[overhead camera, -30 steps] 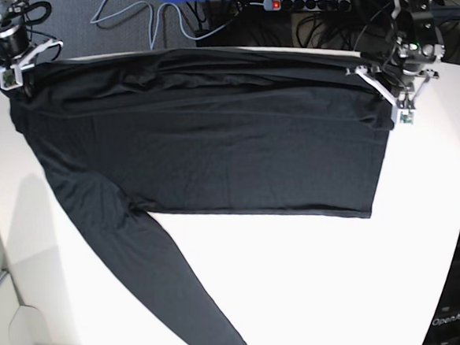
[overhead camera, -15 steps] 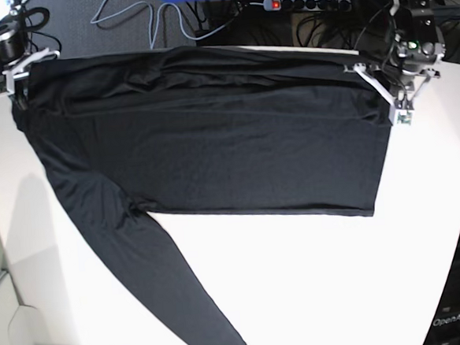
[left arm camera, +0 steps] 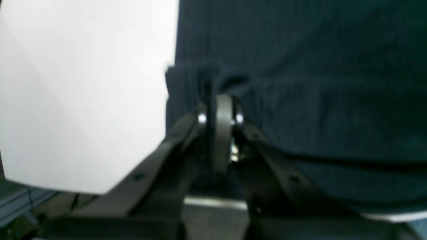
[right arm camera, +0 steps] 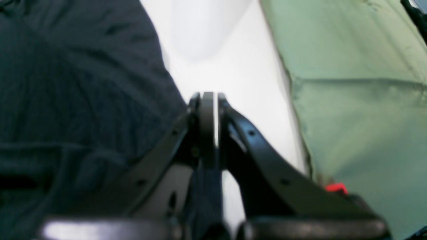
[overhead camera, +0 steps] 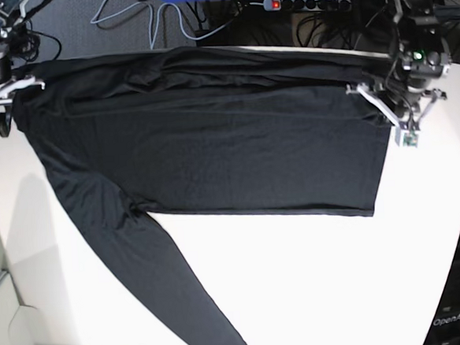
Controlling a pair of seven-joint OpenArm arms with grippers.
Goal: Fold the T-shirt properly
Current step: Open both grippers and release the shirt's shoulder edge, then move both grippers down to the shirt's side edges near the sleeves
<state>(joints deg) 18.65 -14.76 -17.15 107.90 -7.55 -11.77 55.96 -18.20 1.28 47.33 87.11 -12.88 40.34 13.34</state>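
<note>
1. T-shirt (overhead camera: 211,134): you have it spread flat across the far half of the white table (overhead camera: 325,284), body running side to side, one long sleeve trailing diagonally from the shirt's body down toward the table's near edge.
2. Your left gripper (overhead camera: 394,110) sits at the shirt's hem-side edge, which in the base view is the right end of the shirt. In its wrist view (left arm camera: 220,110) the fingers are pressed together with nothing caught between them, so it does not have hold of the shirt.
3. Your right gripper (overhead camera: 3,109) sits at the opposite end of the shirt, by the shoulder corner at the table's far left corner in the base view. Its wrist view (right arm camera: 208,100) shows the fingers closed, only a sliver of light between the tips. Dark cloth lies on the table below the fingers, and no fabric is pinched.
4. Beyond the table's far edge from the shirt you see a power strip (overhead camera: 305,3) and loose cables (overhead camera: 136,17) on the floor.
5. Beside the table, past the right gripper, its wrist view shows a green surface (right arm camera: 360,83).
</note>
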